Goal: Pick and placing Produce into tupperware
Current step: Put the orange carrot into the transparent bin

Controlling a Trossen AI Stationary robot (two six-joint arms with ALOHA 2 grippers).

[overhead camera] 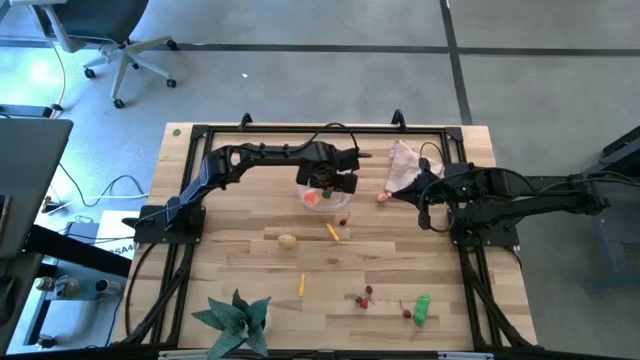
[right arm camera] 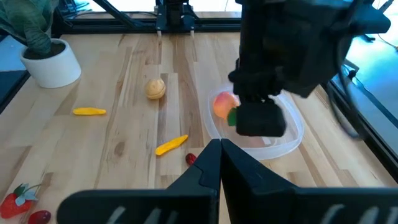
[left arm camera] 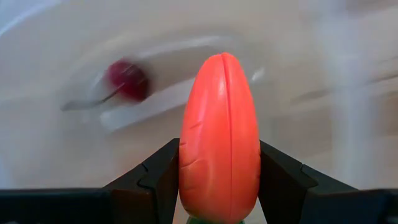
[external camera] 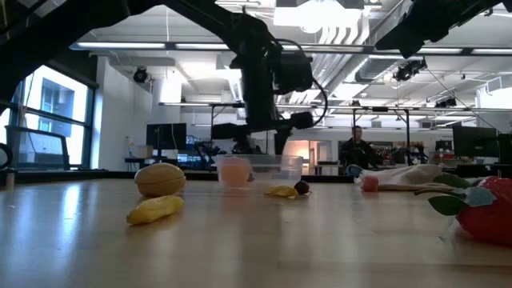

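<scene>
Produce lies mostly loose on the table (overhead camera: 250,265), so the job looks early. From above, the left gripper (overhead camera: 325,187) hangs over the tub (overhead camera: 343,203) near the table's middle, with something pinkish-orange inside or just above it. Outside it are a potato (overhead camera: 288,240), two yellow sticks (overhead camera: 333,232) (overhead camera: 302,285), cherries (overhead camera: 364,297), a green pepper (overhead camera: 422,308) and a pink piece (overhead camera: 382,197) beside the cloth (overhead camera: 403,164); a fake plant (overhead camera: 235,318) stands at the near edge. The right gripper (overhead camera: 424,206) waits by the cloth. At table level, the left gripper (external camera: 260,124) comes down just above the tub (external camera: 280,169), which shows a pinkish shape (external camera: 234,172) through its wall; a dark cherry (external camera: 302,188) and one stick (external camera: 280,191) lie just in front, the potato (external camera: 160,179) and other stick (external camera: 154,210) nearer. The left wrist camera shows the carrot (left arm camera: 220,137) clamped between its two dark fingers (left arm camera: 155,180), tip pointing into the tub, where a red cherry (left arm camera: 127,79) seems to rest already, though it is blurred. The right wrist camera shows its own fingers (right arm camera: 219,168) pressed together, holding nothing, with the left gripper (right arm camera: 261,118) over the tub (right arm camera: 292,140) and the carrot (right arm camera: 224,106) within its rim. My reading: the carrot is about to be released, and nearly everything else remains to be collected.
</scene>
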